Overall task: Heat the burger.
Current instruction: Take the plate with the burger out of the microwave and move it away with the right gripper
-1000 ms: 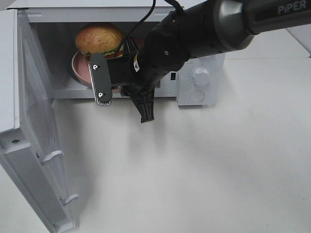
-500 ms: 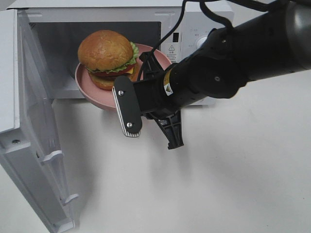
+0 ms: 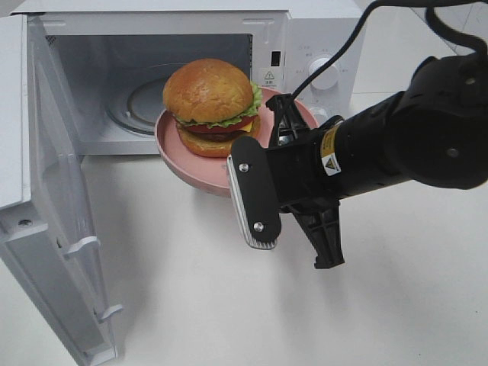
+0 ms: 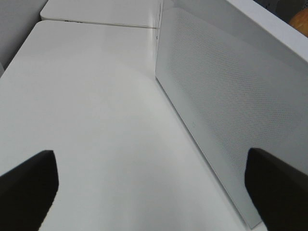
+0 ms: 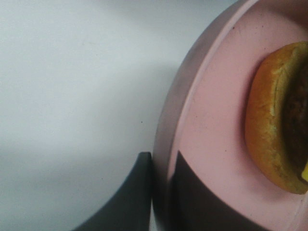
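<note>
Pink dish [image 3: 200, 166], pinched at its rim by the right gripper [image 5: 161, 192], is carrying the burger [image 3: 213, 107] before the microwave [image 3: 305, 46]: level is best.

burger [image 3: 211, 107] upright on pink dish [image 3: 177, 156] — outside microwave [image 3: 305, 38]

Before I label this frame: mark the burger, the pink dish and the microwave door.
burger [image 3: 207, 90], exterior high view, top bun.
pink dish [image 3: 177, 162], exterior high view, bare front rim.
microwave door [image 3: 57, 229], exterior high view, inner face of the open door.
</note>
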Robot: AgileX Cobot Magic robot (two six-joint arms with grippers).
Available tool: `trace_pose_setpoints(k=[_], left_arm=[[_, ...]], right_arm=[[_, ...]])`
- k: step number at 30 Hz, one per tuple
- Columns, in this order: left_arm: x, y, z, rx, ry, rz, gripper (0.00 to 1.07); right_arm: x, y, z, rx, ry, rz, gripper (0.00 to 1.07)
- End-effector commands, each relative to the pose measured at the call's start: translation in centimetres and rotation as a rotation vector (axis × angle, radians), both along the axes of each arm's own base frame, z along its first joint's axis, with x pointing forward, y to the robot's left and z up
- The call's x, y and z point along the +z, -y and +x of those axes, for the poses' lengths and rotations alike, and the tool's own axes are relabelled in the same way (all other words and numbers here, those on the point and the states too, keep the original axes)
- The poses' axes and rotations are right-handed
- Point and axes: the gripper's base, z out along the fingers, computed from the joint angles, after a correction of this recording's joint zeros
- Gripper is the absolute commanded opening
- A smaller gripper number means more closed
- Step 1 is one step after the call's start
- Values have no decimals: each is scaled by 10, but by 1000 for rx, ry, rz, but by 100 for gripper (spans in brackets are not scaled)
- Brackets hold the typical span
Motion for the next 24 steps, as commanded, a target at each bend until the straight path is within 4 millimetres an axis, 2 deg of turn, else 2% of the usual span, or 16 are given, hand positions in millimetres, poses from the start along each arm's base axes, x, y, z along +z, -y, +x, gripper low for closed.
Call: trace_pose_setpoints(k=[1, 24], left_arm=[[0, 0, -3, 1, 26, -3, 98], [0, 0, -3, 1, 26, -3, 98]], right_arm=[[17, 11, -9, -5, 58, 72, 0], [25, 83, -81, -72, 37, 26, 0]])
